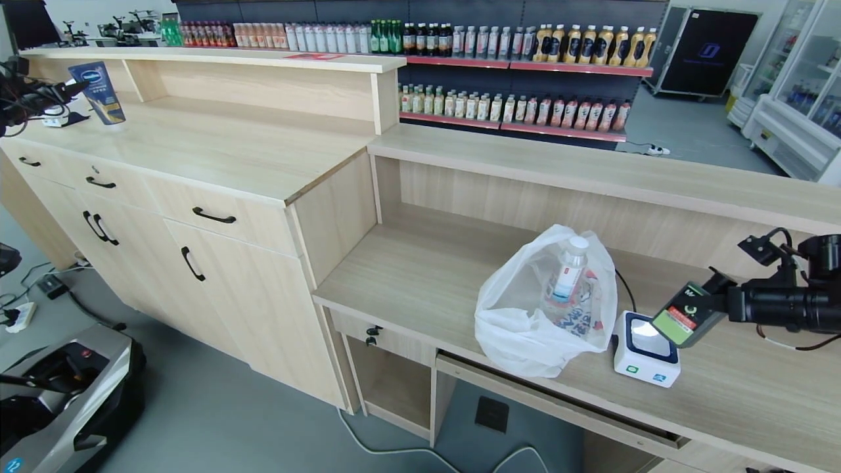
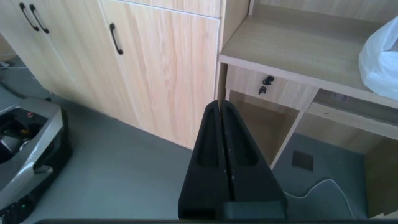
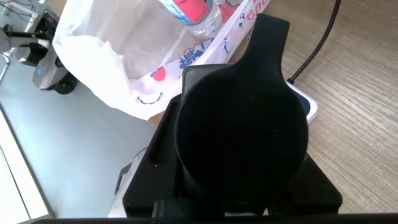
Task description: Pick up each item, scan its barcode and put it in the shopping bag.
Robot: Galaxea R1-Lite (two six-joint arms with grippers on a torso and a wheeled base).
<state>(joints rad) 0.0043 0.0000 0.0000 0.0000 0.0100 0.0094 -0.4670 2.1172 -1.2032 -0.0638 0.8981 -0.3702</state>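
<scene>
**Canister held at the scanner, one bottle already bagged**

Your work surface is the low light-wood counter (image 1: 420, 276), which steps up on the robot's left to a taller light-wood cabinet top (image 1: 217, 157).

On the low counter stands the white translucent plastic shopping bag (image 1: 519, 328), its mouth open upward. Inside it you can see a clear plastic bottle with a white cap and a red-and-blue label (image 1: 566, 272), standing roughly upright. The right wrist view shows the bag's printed wall and the bottle's lower end.

Just beside the bag, on the robot's right, sits the small white barcode scanner with a dark blue frame around its window (image 1: 647, 358). A black cable runs from it toward the back of the counter.

Your right gripper (image 1: 711, 302) is closed around a small dark canister with a green face and a red label patch (image 1: 682, 320). The canister is tilted, with its green face turned up, just above the scanner's far corner. You cannot tell whether the two touch.

A blue stand-up pouch (image 1: 98, 92) stands upright on the far left of the taller top.

Your left gripper (image 2: 221, 155) holds nothing. Its fingers are pressed together, and it is held well above the level of the low counter.
</scene>
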